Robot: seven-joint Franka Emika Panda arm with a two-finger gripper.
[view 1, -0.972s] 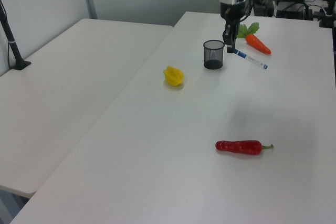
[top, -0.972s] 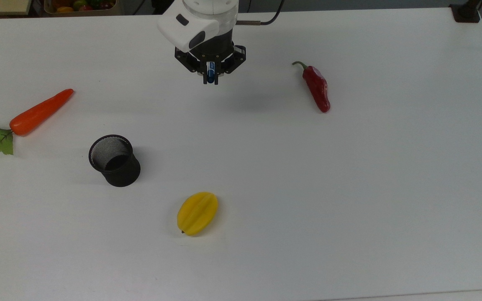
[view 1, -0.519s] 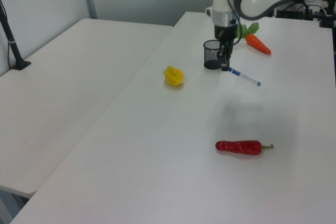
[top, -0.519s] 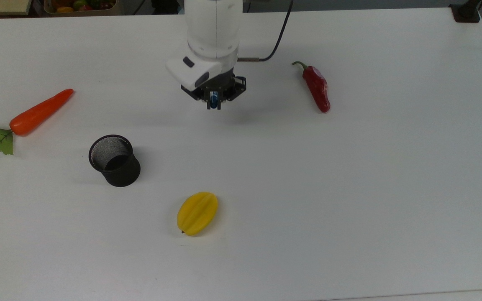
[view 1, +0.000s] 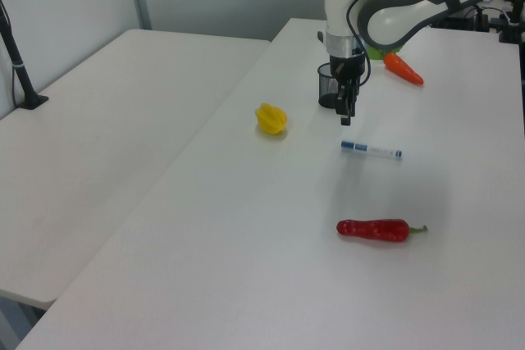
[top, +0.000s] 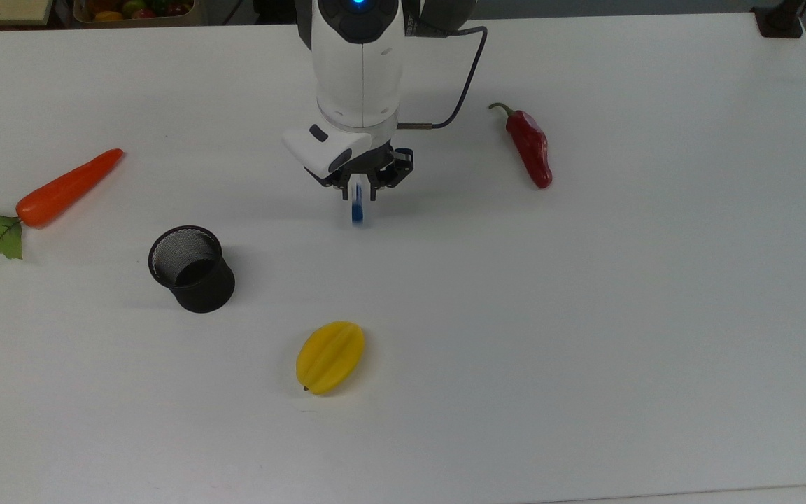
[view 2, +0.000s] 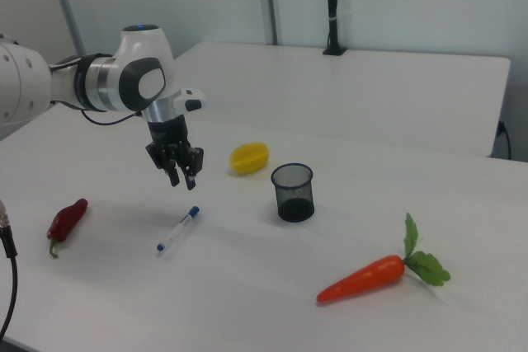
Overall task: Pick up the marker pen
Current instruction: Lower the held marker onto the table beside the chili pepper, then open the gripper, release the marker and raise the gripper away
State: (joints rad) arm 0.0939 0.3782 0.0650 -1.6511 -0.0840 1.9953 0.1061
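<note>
The slim white-barrelled marker pen (view 2: 177, 231) with blue cap lies flat on the smooth white table (view 2: 272, 302); above it, the gripper (view 2: 180, 175) hangs with jaws parted, empty.

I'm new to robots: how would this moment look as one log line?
gripper: open, above table | marker pen: lying flat below gripper, not held | mesh cup: upright, apart from pen

carrot (top: 67, 187) | mesh cup (top: 192, 269) upright | yellow fruit (top: 330, 357) | chilli (top: 530, 147)

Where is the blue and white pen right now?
The marker pen lies flat on the white table, below the claw, between the red chilli and black mesh cup in the right view.
</note>
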